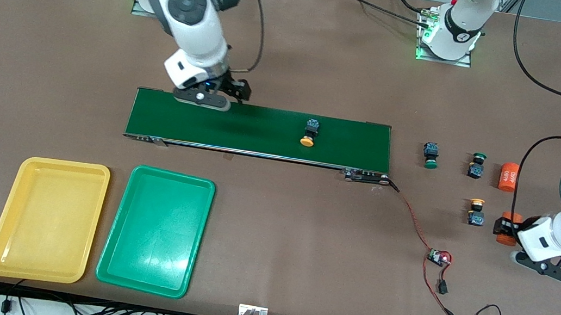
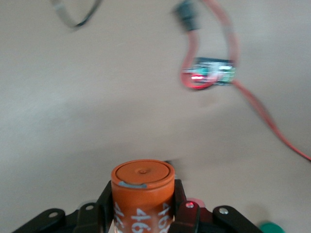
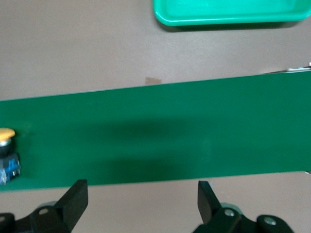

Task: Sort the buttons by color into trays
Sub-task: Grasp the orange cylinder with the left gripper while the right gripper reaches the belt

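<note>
One yellow-capped button (image 1: pixel 309 133) (image 3: pixel 7 155) lies on the dark green conveyor belt (image 1: pixel 240 129). Two green-capped buttons (image 1: pixel 430 155) (image 1: pixel 477 164) and another yellow-capped button (image 1: pixel 476 211) sit on the table off the belt's end, toward the left arm's end. The yellow tray (image 1: pixel 48 218) and the green tray (image 1: pixel 156 230) (image 3: pixel 228 12) lie side by side nearer the front camera than the belt. My left gripper (image 1: pixel 505 227) (image 2: pixel 141 206) is shut on an orange cylinder (image 1: pixel 513 218) (image 2: pixel 142 189) with white print, beside that yellow-capped button. My right gripper (image 1: pixel 212 94) (image 3: pixel 143 194) hangs open with nothing in it, over the belt's edge at the right arm's end.
A second orange cylinder (image 1: pixel 508 177) lies beside the green-capped buttons. A red wire runs from the belt's end to a small circuit board (image 1: pixel 438 256) (image 2: pixel 214 73) and on toward the front edge of the table.
</note>
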Controlling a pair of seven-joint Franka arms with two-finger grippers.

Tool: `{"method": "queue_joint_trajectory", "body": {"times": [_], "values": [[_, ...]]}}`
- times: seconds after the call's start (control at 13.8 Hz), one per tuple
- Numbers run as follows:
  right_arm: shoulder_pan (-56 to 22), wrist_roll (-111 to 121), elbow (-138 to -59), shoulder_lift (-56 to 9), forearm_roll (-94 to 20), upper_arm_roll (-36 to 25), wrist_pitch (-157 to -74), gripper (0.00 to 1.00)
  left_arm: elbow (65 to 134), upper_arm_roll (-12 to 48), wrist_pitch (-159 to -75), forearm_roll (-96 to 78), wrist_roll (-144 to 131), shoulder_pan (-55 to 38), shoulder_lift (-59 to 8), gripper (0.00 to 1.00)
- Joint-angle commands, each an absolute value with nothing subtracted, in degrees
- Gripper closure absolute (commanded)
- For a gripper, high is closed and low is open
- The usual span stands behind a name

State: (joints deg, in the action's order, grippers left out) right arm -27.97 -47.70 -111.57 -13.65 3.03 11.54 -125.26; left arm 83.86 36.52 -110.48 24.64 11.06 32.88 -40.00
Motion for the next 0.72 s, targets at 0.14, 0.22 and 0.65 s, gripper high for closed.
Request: {"method": "queue_joint_trajectory", "body": {"times": [0.14, 0.22, 0.65], "values": [[-30.67, -55.46, -103.80, -21.53, 7.12, 10.90, -124.37, 0.00, 84.29, 44.02, -107.93, 25.14, 23.62, 32.09, -39.73, 0.89], [-30.67, -55.55, -103.71, -22.06, 7.12, 10.90, -124.45, 0.00, 84.37, 44.38, -107.84, 25.14, 25.99, 30.86, -39.73, 0.89], [-31.03, -55.72, -101.78, -23.64, 6.77, 10.81, -124.54, 0.00, 84.37, 44.47, -107.49, 25.49, 44.18, 25.85, -40.87, 0.87]]}}
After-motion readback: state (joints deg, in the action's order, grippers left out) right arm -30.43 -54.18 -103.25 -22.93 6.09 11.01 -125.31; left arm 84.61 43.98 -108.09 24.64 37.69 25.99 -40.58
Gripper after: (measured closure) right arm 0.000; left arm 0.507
